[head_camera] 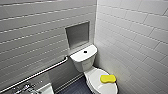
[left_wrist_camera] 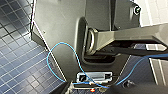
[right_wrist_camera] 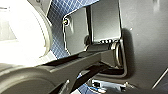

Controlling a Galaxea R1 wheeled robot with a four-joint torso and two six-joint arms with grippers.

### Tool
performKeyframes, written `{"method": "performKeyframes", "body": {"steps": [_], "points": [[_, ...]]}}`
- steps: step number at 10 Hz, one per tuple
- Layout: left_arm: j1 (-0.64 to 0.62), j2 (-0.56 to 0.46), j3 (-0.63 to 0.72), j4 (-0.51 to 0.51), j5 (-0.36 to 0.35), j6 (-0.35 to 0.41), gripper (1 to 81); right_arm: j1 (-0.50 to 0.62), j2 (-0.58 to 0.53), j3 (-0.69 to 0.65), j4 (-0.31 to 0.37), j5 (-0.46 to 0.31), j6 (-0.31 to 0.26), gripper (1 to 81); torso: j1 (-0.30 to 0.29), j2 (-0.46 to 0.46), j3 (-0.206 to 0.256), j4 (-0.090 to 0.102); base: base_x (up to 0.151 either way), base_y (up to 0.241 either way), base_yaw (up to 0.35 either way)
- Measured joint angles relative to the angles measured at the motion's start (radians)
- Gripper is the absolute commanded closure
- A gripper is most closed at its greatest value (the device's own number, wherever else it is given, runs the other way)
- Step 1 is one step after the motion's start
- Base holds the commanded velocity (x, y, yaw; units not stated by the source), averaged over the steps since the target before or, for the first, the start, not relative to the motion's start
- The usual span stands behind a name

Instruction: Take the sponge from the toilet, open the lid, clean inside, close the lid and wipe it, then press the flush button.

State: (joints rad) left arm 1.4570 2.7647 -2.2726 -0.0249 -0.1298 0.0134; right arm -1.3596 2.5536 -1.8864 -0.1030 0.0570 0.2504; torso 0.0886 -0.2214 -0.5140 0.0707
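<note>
One yellow sponge lying flat on the closed lid of the toilet, lower right of centre in the head view. Dark flush button mid tank top, above and left of the sponge. Grab bar along the left wall. The left gripper and right gripper stand fully open; where they lie relative to the sponge: cannot tell.
</note>
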Motion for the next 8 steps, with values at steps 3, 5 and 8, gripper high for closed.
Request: {"method": "performKeyframes", "body": {"steps": [3, 5, 8], "points": [[-0.003, 0.004, 0.001, -0.001, -0.003, -0.001, 1.0, 0.114, -0.036, 0.061, 0.001, 0.002, 0.073, 1.0, 0.067, -0.106, -0.100, 0.000, 0.000, 0.000, 0.000], [-0.003, 0.006, 0.001, -0.001, -0.005, -0.010, 1.0, 0.179, -0.069, 0.075, 0.001, -0.002, 0.115, 1.0, 0.114, -0.179, -0.169, 0.000, 0.000, 0.000, 0.000], [0.000, 0.026, 0.001, -0.001, -0.006, -0.010, 1.0, 0.305, -0.083, 0.095, 0.001, -0.016, 0.170, 1.0, 0.172, -0.269, -0.196, 0.000, 0.000, 0.000, 0.000]]}}
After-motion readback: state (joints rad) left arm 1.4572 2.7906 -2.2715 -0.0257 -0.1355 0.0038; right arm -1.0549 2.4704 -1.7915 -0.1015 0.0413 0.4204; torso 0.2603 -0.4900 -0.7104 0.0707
